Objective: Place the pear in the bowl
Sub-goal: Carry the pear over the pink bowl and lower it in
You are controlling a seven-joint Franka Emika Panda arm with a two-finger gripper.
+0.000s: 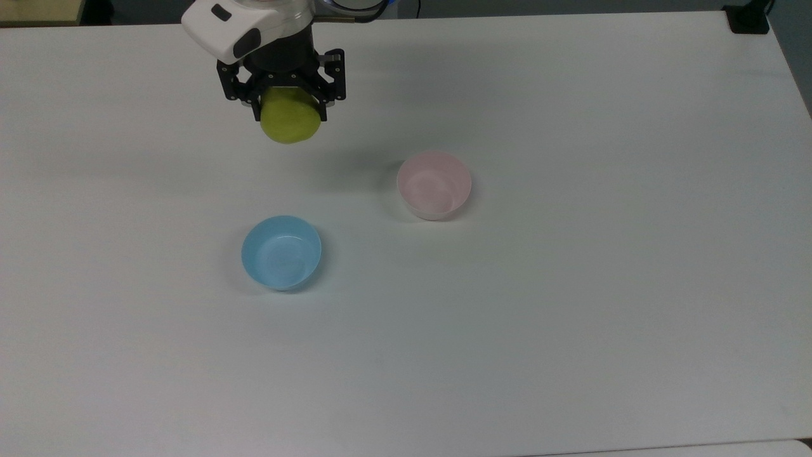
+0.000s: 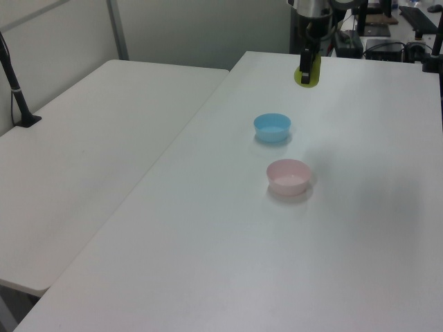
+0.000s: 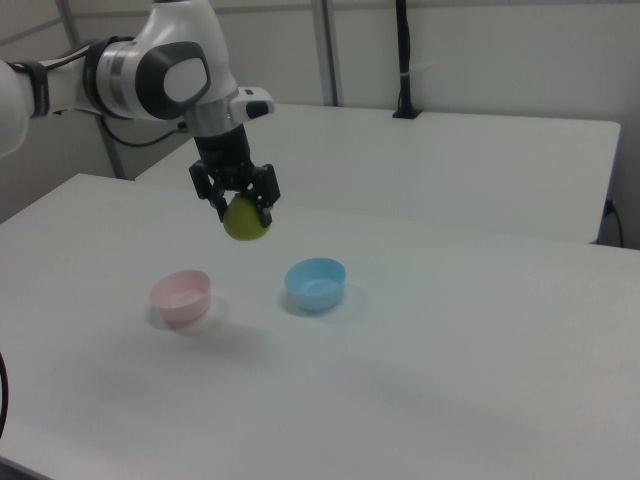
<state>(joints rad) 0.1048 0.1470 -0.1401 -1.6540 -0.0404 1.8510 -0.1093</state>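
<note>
Gripper (image 1: 288,105): upper left of the top view; fingers were closed on the pear, one on each side of its upper part.
Pear (image 1: 290,123): yellow-green, held in the grip with its rounded bottom downward, hanging clear of the table (image 1: 571,317) in the right view.
Blue bowl (image 1: 281,252): lower left of centre in the top view, empty, well apart from the pear.
Pink bowl (image 1: 434,185): just right of centre in the top view, empty, upright, apart from the blue bowl.
Step in hand: judged to be the carry, with the pear lifted and not yet above either bowl.
Next move: would call for travel toward the top view's right and lower, over the pink bowl, before lowering and release.
Writing: no brand, label or lettering could be read.
</note>
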